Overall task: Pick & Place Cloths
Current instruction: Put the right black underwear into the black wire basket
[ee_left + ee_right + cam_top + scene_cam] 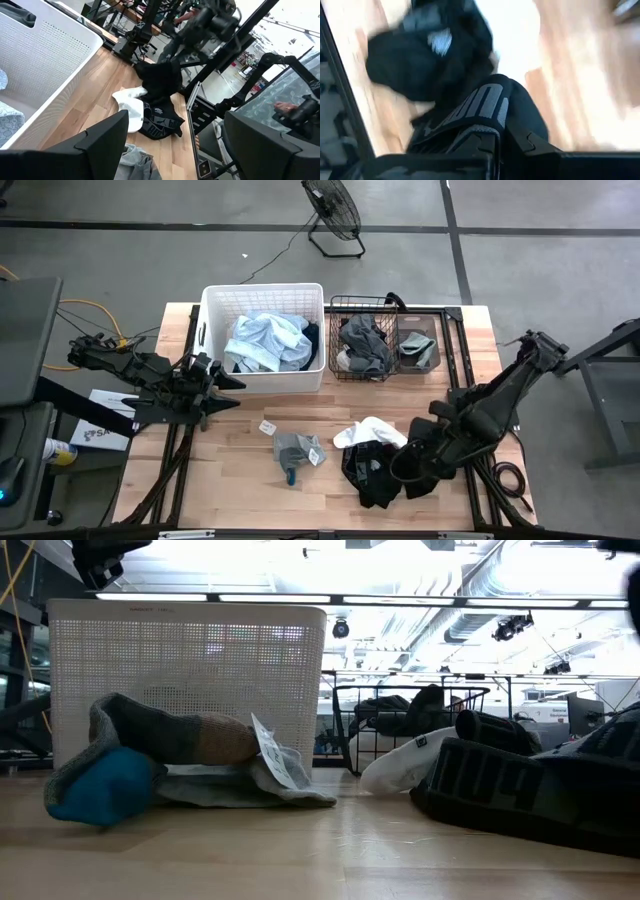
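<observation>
A black cloth with a grey-lettered band (372,472) lies heaped on the table's near right part, and a white cloth (366,431) rests against its far side. My right gripper (398,466) is well above the table, shut on black cloth and lifting it (500,146). A grey cloth with a blue end and white tags (296,449) lies on the wood at the near middle (170,755). My left gripper (232,384) hovers open (175,142) beside the white tub's left near corner. Light blue cloths (266,340) fill the tub; grey cloths (365,345) sit in the wire basket. My right gripper pinches the black cloth at its grey-lettered band (480,107), which runs in between the two shut fingers. The fingers come slanting down from the table's right. The rest of the black cloth (415,55) stays bunched on the wood beyond them.
The white plastic tub (212,298) and the black wire basket (389,303) stand side by side along the far edge. A metal frame rail (462,345) runs down the table's right side. Bare wood (235,470) lies between the left arm and the grey cloth.
</observation>
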### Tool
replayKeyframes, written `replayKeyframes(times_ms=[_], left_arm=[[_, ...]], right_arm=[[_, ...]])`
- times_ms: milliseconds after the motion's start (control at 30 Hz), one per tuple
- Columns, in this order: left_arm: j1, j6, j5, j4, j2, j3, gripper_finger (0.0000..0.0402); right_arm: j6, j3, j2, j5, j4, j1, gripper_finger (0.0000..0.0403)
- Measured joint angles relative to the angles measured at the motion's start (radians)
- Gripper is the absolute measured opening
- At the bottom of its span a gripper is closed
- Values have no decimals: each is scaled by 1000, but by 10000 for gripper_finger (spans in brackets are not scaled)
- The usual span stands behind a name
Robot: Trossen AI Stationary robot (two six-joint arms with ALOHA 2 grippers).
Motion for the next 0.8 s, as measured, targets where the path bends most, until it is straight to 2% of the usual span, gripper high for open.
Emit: replayKeyframes(times_ms=[400,800], left_arm=[[0,0,0,0,0,0,323],[0,-23,25,0,0,0,323]], right_arm=[[-148,283,0,291,-82,-74,4],[-349,498,0,472,-70,-163,4]])
